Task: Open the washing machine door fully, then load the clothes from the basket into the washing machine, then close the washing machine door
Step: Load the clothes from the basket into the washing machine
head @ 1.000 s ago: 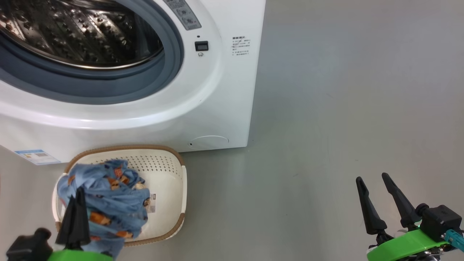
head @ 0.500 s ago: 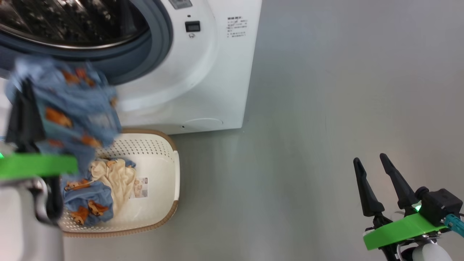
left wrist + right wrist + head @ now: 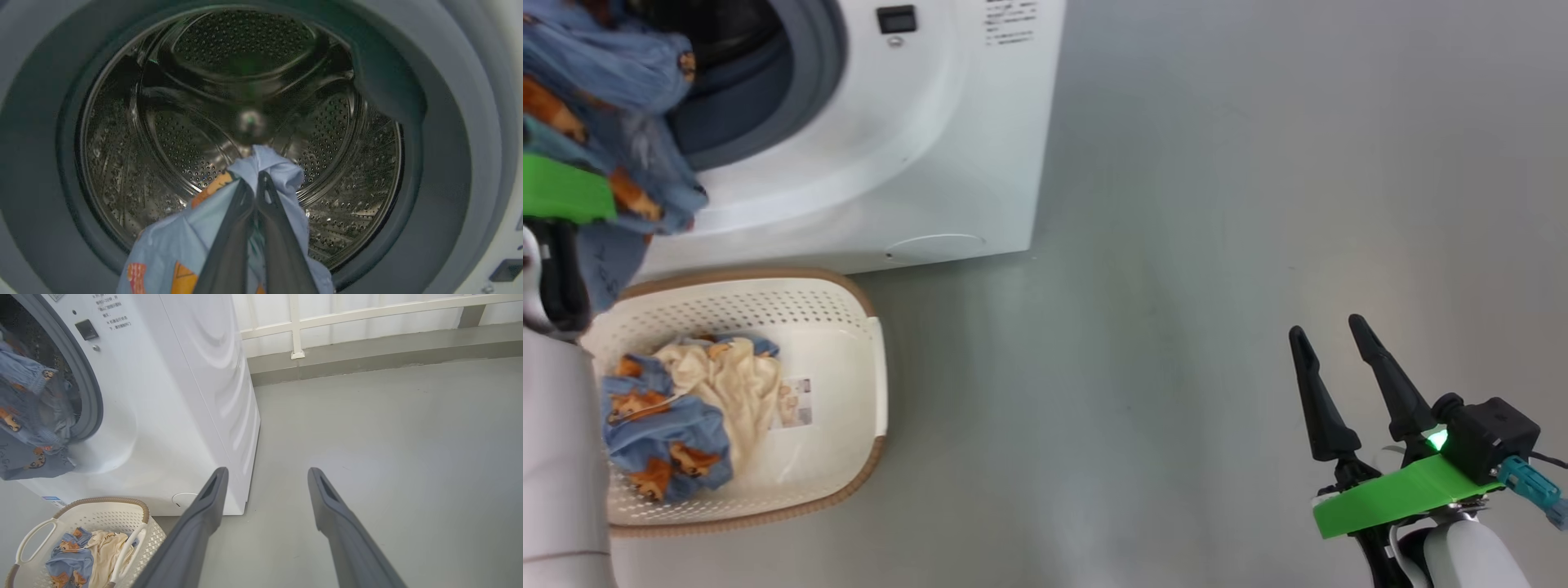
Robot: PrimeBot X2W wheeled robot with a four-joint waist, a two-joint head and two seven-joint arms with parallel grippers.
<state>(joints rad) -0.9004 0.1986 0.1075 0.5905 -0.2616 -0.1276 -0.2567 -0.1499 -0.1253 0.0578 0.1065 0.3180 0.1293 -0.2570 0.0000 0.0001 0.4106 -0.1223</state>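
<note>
Pinched fully together, the jaws of the left gripper [image 3: 256,179] clamp a fold of a light blue bear-print garment [image 3: 179,241]. A tuft of cloth pokes out past the fingertips toward 12 o'clock, and the rest hangs down toward 7 o'clock in the left wrist view. The gripper points straight into the mouth of the washing machine [image 3: 915,163], with the steel drum [image 3: 204,122] ahead of it and the grey gasket [image 3: 429,122] ringing it.

The right gripper [image 3: 1327,327] sits at 4 o'clock in the head view with its jaws spread wide. It holds nothing, touches nothing and hangs over the bare grey floor [image 3: 1217,204], well apart from the machine.

The basket [image 3: 841,384] stands on the floor at 7 o'clock in the head view, just in front of the machine's lower front. Inside it lie a second blue bear-print piece [image 3: 662,433] and a cream cloth [image 3: 731,380], bunched together against the 9 o'clock side.

A second ago the held garment hung above the basket, hiding the other pieces. Half a second ago it hung in front of the gasket's lower edge. Now it is up at the drum opening. The head camera has swung, so the machine sits further toward 11 o'clock. The right gripper's jaws stay as wide as before.
</note>
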